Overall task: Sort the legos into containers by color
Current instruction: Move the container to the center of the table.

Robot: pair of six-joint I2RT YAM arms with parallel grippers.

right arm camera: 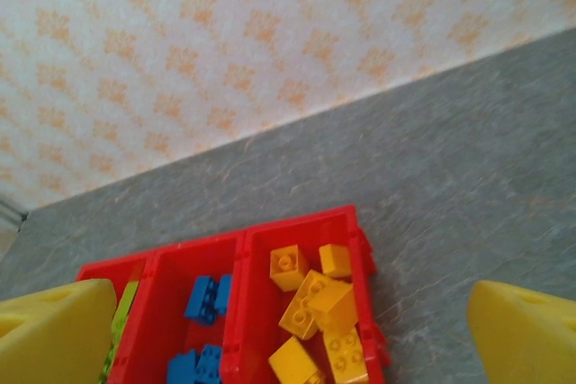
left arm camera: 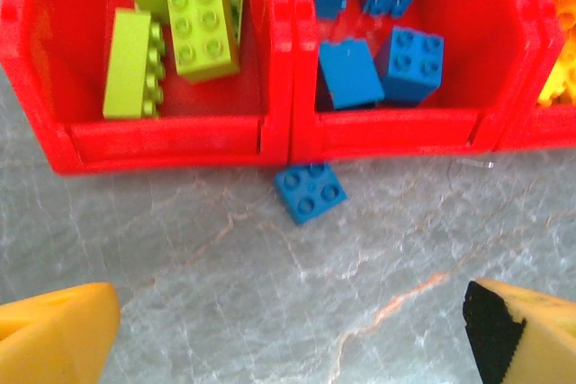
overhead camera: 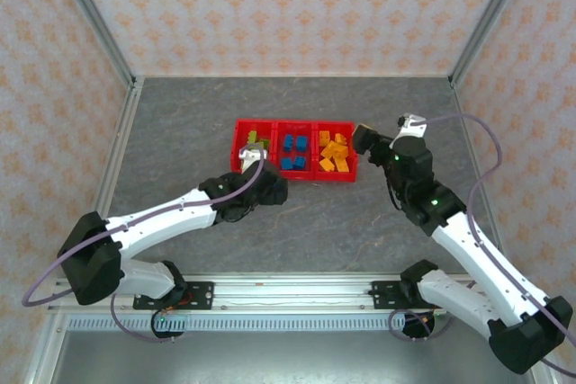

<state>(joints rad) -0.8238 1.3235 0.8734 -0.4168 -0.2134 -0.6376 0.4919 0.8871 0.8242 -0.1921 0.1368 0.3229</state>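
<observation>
left fingers (overhead camera: 273, 188) hang spread wide and empty over the bench (left arm camera: 180, 258), just in front of the bins (left arm camera: 171, 139). left bin has the green legos (left arm camera: 200, 20), middle one the blues (left arm camera: 409, 65), right one the orange ones (right arm camera: 328, 303), so the sorting looks nearly done. one stray: a blue brick (left arm camera: 310, 192) lying studs up on the bench, touching the front wall or nearly, about where the left and middle bins join. so the step in hand looks like going for that brick. next move probably needs the left fingers to come down around it, turned a bit since it sits skewed, minding the wall right behind it, then lift it into the middle bin. right fingers (overhead camera: 364, 138) hover wide apart and empty by the right end of the bins.
</observation>
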